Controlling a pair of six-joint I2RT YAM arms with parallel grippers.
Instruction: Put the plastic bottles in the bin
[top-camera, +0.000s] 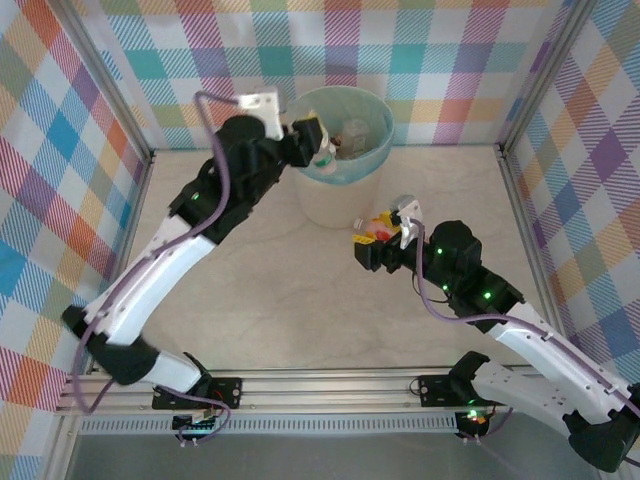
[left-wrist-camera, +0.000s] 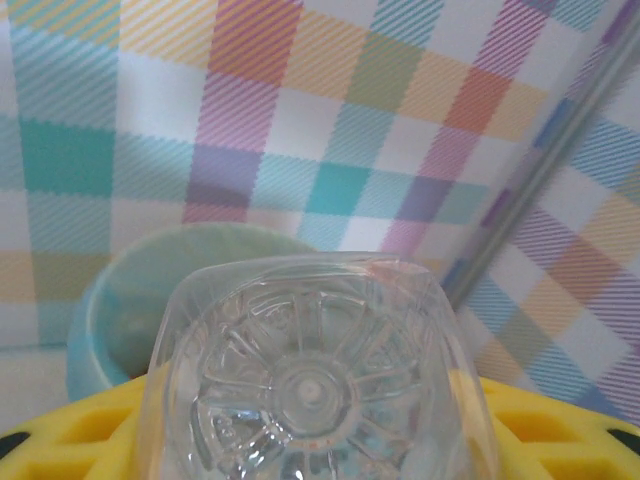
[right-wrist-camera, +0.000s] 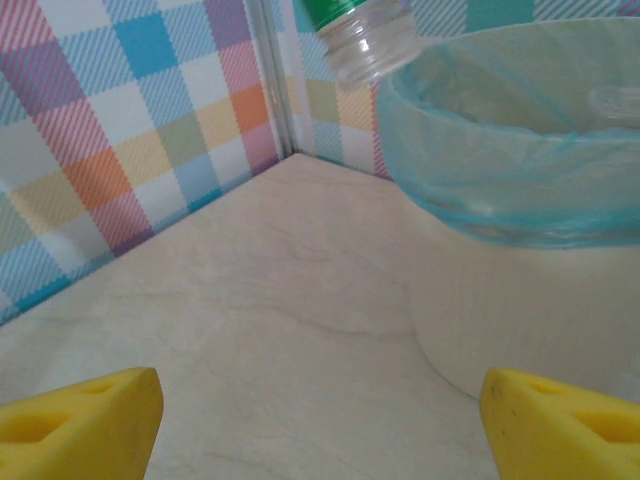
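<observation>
The bin (top-camera: 330, 205) stands at the middle of the bench's (top-camera: 270, 300) far edge, its teal liner folded over the rim. The left arm reaches across from the near-left corner, and its left hand (top-camera: 312, 140) holds a plastic bottle (top-camera: 324, 153) over the bin's left rim. More bottles (top-camera: 355, 133) lie inside. The right hand (top-camera: 372, 240) hangs high over the bench, just beside the bin's near-right wall. Checked walls (top-camera: 60, 150) enclose the bench.
</observation>
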